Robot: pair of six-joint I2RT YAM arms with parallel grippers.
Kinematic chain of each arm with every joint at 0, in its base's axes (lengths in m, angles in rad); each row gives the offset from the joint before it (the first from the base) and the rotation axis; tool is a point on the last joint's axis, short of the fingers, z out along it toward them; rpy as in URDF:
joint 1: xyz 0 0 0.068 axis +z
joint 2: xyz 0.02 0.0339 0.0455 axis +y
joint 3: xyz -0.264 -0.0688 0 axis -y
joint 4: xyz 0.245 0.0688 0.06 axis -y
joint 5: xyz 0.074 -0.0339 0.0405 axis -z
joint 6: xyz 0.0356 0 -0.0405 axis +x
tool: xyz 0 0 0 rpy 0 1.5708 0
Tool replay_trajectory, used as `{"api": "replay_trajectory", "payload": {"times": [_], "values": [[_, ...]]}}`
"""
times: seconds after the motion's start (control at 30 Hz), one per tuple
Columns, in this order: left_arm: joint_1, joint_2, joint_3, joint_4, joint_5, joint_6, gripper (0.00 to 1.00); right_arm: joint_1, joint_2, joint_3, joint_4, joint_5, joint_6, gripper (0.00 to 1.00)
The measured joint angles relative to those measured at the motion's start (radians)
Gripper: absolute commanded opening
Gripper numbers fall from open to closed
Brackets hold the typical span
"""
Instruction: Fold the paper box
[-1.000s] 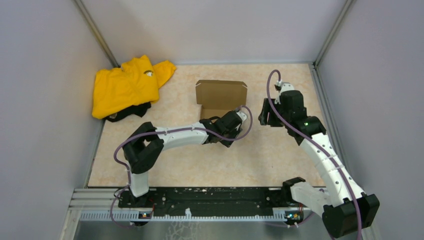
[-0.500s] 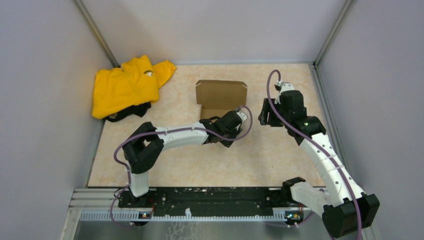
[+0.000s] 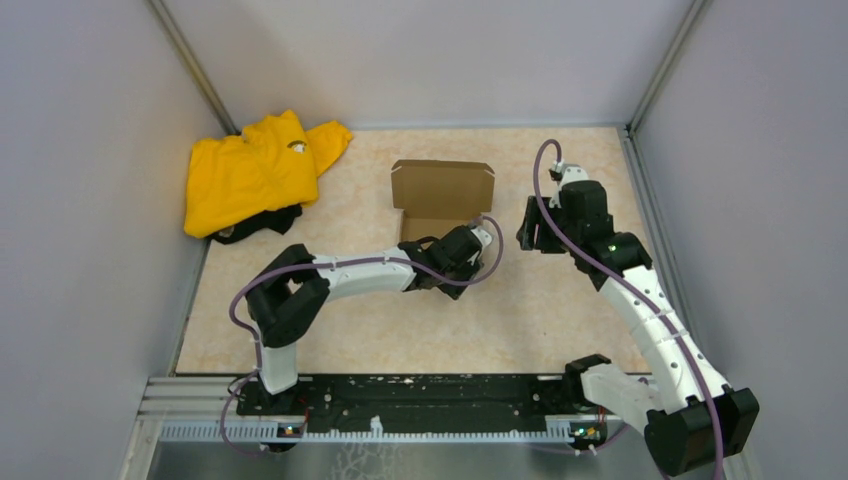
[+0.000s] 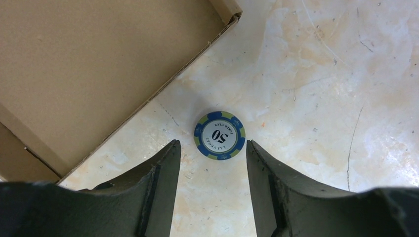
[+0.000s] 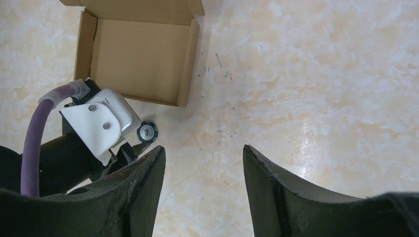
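In wrist views, chip [image 4: 220,136] lies beside paper box [image 4: 89,69].

Grey walls [image 3: 80,200] on 3 sides, beige marbled tbl top [image 3: 540,320].

In the top view, the paper box [image 3: 441,200] sits at frame centre on the table [image 3: 560,310], with the garment [image 3: 250,170] at upper left. The left gripper [image 4: 211,148] is just below the box. The poker chip [image 4: 219,136] lies just beyond its fingertips, near the box edge. The right gripper [image 3: 532,232] is right of the box.
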Motion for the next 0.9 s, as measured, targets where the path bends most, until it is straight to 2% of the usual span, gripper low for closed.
{"api": "replay_trajectory", "payload": {"times": [0.9], "values": [[0.0,0.046,-0.013,0.058,0.018,0.0,0.59,-0.005,0.005,-0.014,0.009,-0.001,-0.001,0.59]]}}
